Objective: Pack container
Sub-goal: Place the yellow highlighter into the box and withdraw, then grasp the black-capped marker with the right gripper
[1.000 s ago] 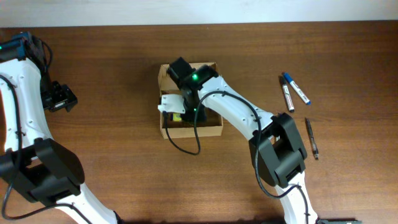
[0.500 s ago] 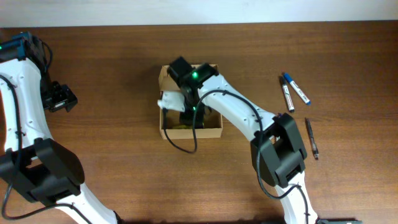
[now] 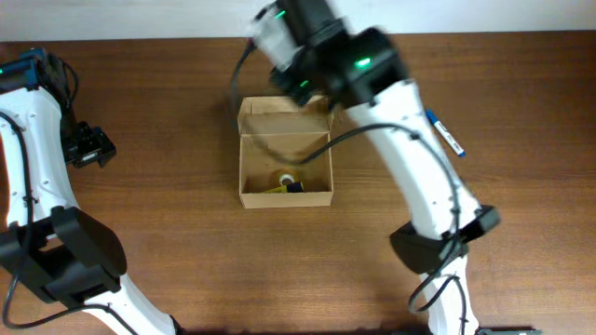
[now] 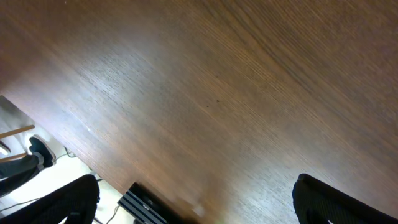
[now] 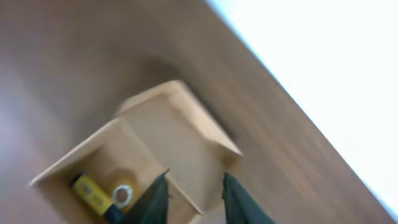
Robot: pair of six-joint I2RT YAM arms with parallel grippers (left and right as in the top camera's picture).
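From overhead, we saw that the right arm (image 3: 410, 158) had risen out of the container (image 3: 244, 167), where it had been reaching down a second earlier. It now hung blurred, high above the box's far side. The container sat in the middle of the table (image 3: 168, 84) with its flap lid (image 3: 284, 113) standing open. A yellow item (image 3: 277, 188) and a small round piece (image 3: 287, 179) lay on its floor near the front wall. We judged that one load had been dropped off and the arm was free for the next. A blue-capped marker (image 3: 448, 137) still lay outside on the right, so the packing was not finished. The left gripper (image 3: 88, 147) waited well apart on the left.

The left wrist view showed mostly bare wood, with that claw's fingers (image 4: 74, 199) spread wide and holding nothing.

In the right wrist view, the right gripper (image 5: 193, 202) looked down on the open container from well above it. Its fingers (image 5: 155, 199) were parted and empty, which confirmed the release. The yellow item and round piece rested in the near corner of the box.
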